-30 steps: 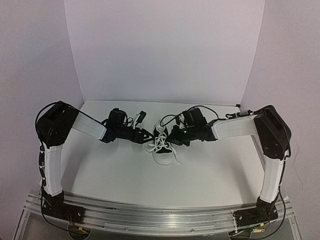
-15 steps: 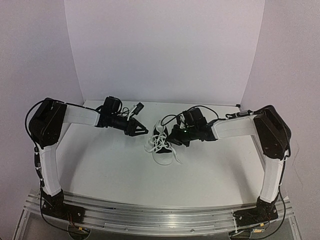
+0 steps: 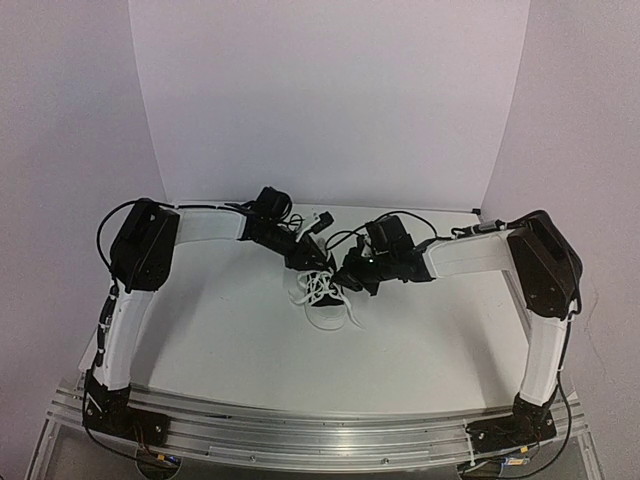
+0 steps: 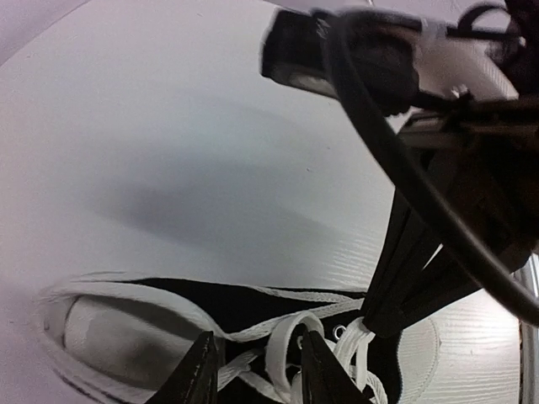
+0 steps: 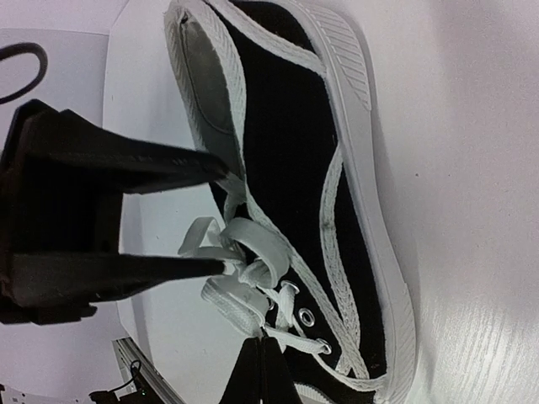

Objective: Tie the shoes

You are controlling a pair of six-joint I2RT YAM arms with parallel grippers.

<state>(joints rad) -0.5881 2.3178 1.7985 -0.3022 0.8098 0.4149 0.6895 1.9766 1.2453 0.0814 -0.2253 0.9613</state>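
The black sneaker (image 3: 326, 302) with white toe cap lies in the middle of the table, toe toward the near edge. My left gripper (image 3: 308, 258) reaches it from the back left and is open. In the left wrist view its gripper (image 4: 258, 333) straddles a white lace loop (image 4: 285, 341) over the sneaker (image 4: 210, 299). My right gripper (image 3: 346, 278) is at the shoe's right side. In the right wrist view it (image 5: 259, 340) is shut on a lace strand (image 5: 240, 307) beside the eyelets of the sneaker (image 5: 290, 143). The lace ends trail off the toe.
White backdrop walls (image 3: 330, 100) close the table at the back and sides. The aluminium base rail (image 3: 320, 430) runs along the near edge. The two grippers are within a few centimetres of each other over the laces; the right arm's cable (image 4: 396, 160) crosses the left wrist view.
My left arm pulled back and up to the left, then swung round to the shoe's back, its open fingers now over the lace loop. The right gripper and the shoe stayed put.
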